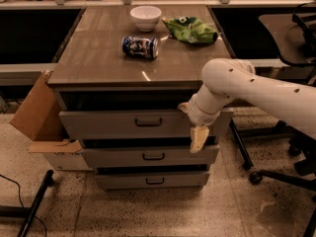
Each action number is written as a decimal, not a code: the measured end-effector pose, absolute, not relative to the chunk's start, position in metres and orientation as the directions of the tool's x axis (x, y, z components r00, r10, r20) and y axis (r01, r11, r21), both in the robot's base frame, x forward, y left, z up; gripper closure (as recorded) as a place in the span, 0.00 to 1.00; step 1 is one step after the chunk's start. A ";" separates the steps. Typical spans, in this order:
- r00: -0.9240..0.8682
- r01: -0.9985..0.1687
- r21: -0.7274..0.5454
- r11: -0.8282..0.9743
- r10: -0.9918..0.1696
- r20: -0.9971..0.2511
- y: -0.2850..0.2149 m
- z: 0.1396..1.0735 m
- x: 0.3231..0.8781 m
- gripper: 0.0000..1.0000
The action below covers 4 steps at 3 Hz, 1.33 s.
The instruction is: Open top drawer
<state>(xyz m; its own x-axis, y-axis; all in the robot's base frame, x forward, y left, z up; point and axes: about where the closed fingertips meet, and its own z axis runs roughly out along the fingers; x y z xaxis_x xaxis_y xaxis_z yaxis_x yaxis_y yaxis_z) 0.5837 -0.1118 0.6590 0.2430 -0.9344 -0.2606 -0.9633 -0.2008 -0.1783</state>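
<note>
Camera view looking down on a grey 3-drawer cabinet [98,58]; the top drawer [98,125], widest of the 3, stands pulled partly out, with a dark gap above its front, under the wooden top; the gripper [196,127], on a white arm reaching in from the right, sits at the right end of that drawer front, apparently touching it; whether it is open or closed cannot be told; on top lie a white bowl [145,17], a can [140,47] on its side and a green bag [190,29]; a cardboard box [37,117] leans at the left.
</note>
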 end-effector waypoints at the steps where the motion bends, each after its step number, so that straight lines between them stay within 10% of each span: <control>1: 0.248 -0.962 -0.179 -0.205 -0.933 -0.261 -0.110 0.662 0.568 0.40; 4: 0.219 -0.967 -0.196 -0.164 -0.927 -0.304 -0.121 0.692 0.498 1.00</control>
